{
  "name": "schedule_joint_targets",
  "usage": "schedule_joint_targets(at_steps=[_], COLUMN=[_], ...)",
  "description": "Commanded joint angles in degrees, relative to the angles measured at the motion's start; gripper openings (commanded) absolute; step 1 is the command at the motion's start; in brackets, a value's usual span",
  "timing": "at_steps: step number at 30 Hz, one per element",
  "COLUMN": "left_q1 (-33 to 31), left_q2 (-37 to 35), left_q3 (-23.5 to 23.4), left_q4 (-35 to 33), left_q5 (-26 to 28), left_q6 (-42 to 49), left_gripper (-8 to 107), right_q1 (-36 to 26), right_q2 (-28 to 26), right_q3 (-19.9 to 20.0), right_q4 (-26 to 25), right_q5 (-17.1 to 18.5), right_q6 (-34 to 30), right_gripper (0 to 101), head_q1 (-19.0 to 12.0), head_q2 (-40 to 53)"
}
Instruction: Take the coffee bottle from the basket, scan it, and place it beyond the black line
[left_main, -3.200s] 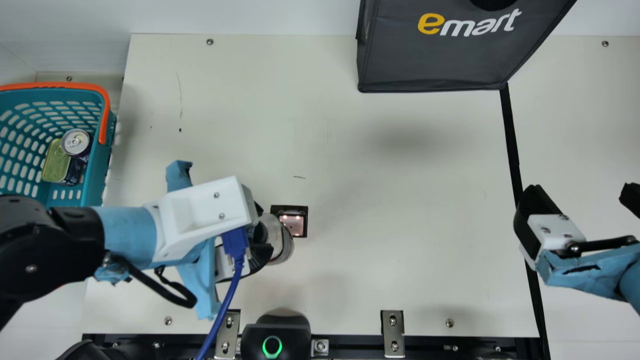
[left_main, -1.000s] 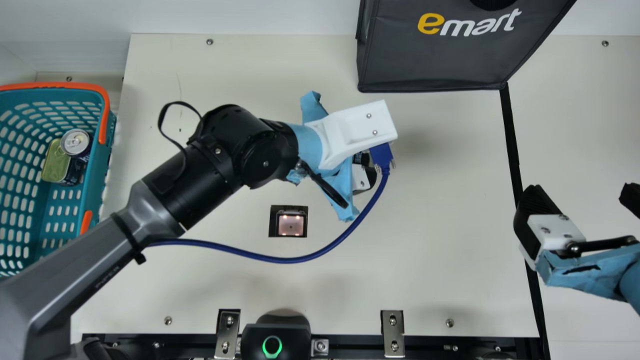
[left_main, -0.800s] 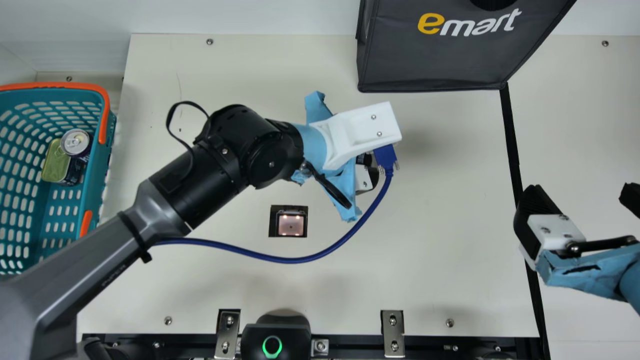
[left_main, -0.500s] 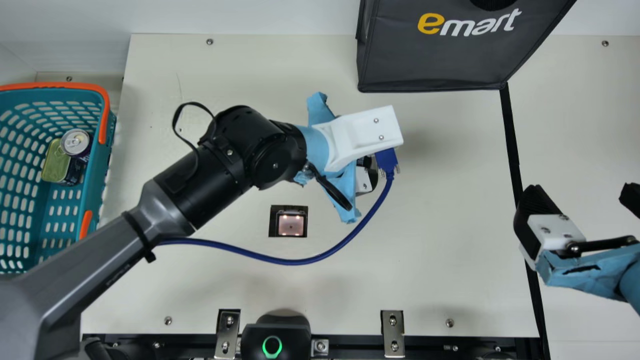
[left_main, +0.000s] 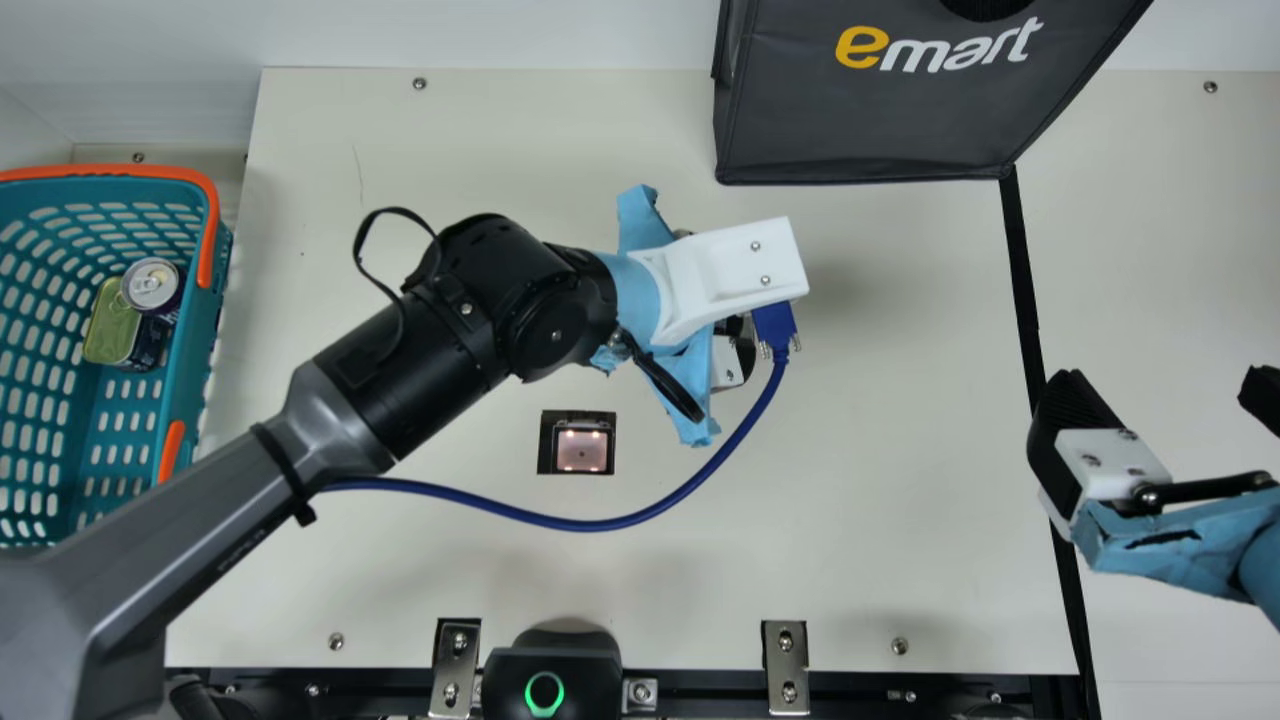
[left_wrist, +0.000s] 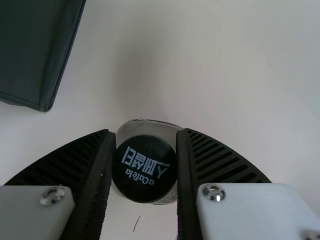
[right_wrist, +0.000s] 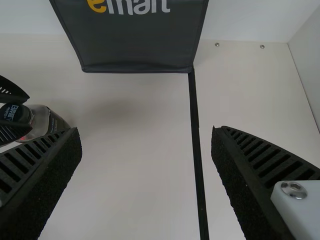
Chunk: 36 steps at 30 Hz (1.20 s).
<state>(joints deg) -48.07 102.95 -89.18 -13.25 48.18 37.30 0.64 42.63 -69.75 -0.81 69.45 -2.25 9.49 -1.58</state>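
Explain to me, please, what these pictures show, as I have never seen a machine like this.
The machine has a left arm and a right arm, working at a cream table. The main picture looks down from a camera on a neck between them; the other two come from cameras on the arms' wrists. The left pincer grips a coffee bottle at its dark cap; the right pincer is open and holds nothing, near the black line. At the main picture's left is a teal basket with a drink can and a greenish tin inside. The glowing square in the table is probably the scanner, and a dark bag stands at the far side.
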Motion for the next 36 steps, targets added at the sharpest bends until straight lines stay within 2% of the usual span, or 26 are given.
schedule_joint_targets(at_steps=[1, 8, 25, 36], left_q1=[0.02, -0.19, 0.74, 2.28], left_q2=[0.12, 0.05, -1.53, -4.57], left_q3=[0.14, -0.02, -1.36, -1.14], left_q4=[0.13, 0.24, 0.36, 1.67], left_q5=[-0.07, -0.63, -2.09, -3.45], left_q6=[-0.21, -0.95, -5.26, -12.50], left_gripper=[67, 90, 90, 90], right_q1=[0.00, 0.00, 0.00, 0.00], right_q2=[0.00, 0.00, 0.00, 0.00], right_q3=[0.00, 0.00, 0.00, 0.00], right_q4=[0.00, 0.00, 0.00, 0.00], right_q5=[0.00, 0.00, 0.00, 0.00], right_q6=[0.00, 0.00, 0.00, 0.00], right_gripper=[91, 91, 91, 91], head_q1=[-1.57, -1.57, -1.57, -1.57], head_q2=[0.00, 0.00, 0.00, 0.00])
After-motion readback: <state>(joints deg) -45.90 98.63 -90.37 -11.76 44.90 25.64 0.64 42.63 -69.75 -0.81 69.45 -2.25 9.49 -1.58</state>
